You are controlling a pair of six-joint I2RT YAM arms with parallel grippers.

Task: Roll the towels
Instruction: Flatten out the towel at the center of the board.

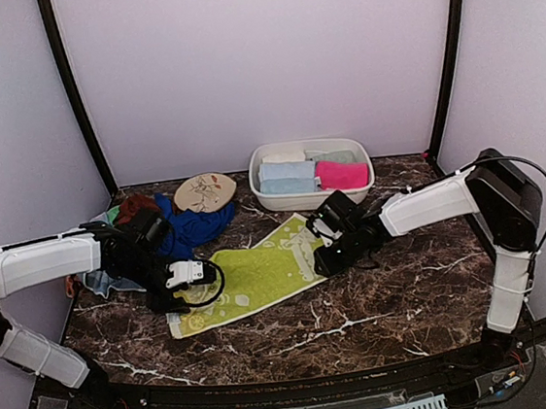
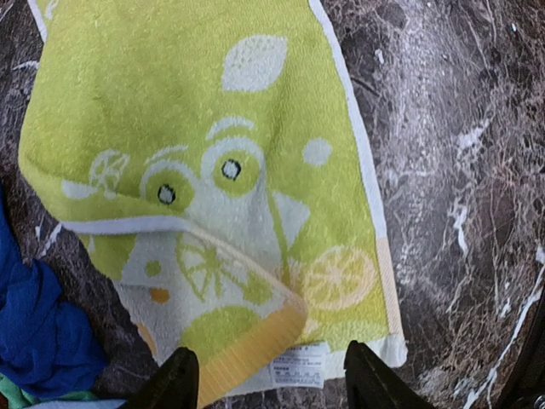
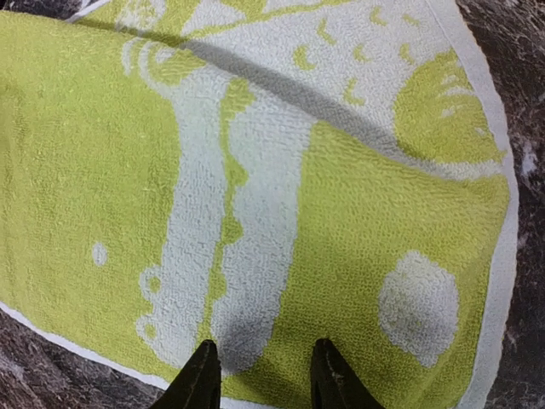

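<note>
Yellow-green towel (image 1: 256, 275) lies flat beneath both grippers, neither gripping it: left gripper (image 2: 271, 351) spread wide at its curled-over corner, right gripper (image 3: 264, 343) half-parted. That doubled corner could bunch and skew the roll.

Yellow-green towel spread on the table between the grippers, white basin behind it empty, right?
Not empty: the top view shows the white basin holding a hot pink towel and a pale blue towel, among others. The rest stands.

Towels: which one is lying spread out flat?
The yellow-green towel, open on the table; the blue towel lies bunched, and others sit packed in the basin.
</note>
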